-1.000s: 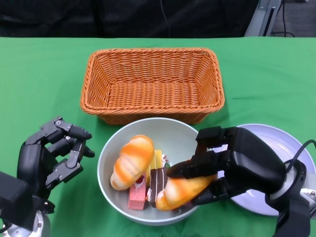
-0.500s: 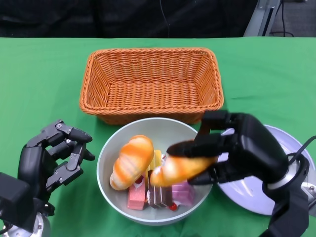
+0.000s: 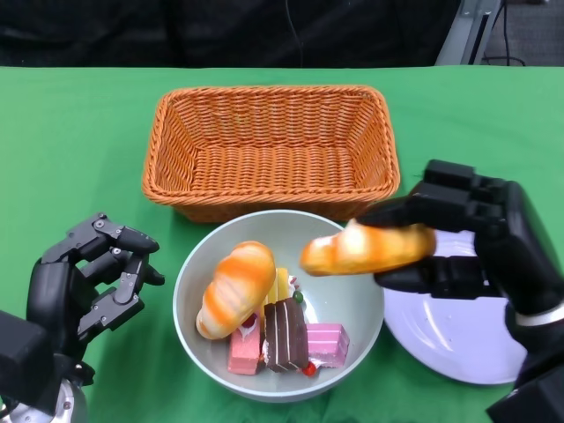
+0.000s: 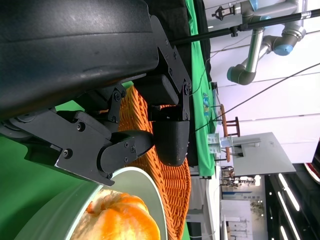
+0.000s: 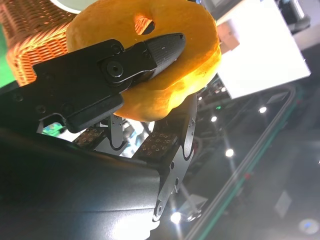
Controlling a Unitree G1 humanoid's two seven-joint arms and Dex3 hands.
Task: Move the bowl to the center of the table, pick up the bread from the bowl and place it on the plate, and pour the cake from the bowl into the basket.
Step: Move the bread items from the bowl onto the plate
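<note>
Writing that can be read appears nowhere on the task's things; the only print is a small emblem on the green cloth in the left wrist view, too small to make out.

The right hand (image 3: pixel 480 247) grips an elongated golden-orange bread roll (image 3: pixel 368 248) with a pale glazed streak, lifted above the right rim of the pale grey-green round bowl (image 3: pixel 339 242) and just beside the pale purple round plate (image 3: pixel 458 339), which lies to the bowl's right. In the right wrist view a black fingertip (image 5: pixel 160 47) presses across the roll, with other fingers beneath it.

A second bread roll (image 3: pixel 233 289), orange with white stripes, lies in the left half of the bowl. Beside it sit small cake pieces: a yellow slice (image 3: pixel 282 284), a dark chocolate slice (image 3: pixel 284 333), a pink block (image 3: pixel 327 343) and a pink-red piece (image 3: pixel 245 350).

The woven orange rectangular wicker basket (image 3: pixel 271 145) stands just behind the bowl on the green table cover (image 3: pixel 70 141).

The left hand (image 3: pixel 84 286) hovers left of the bowl, fingers apart and loosely curled, holding nothing.
</note>
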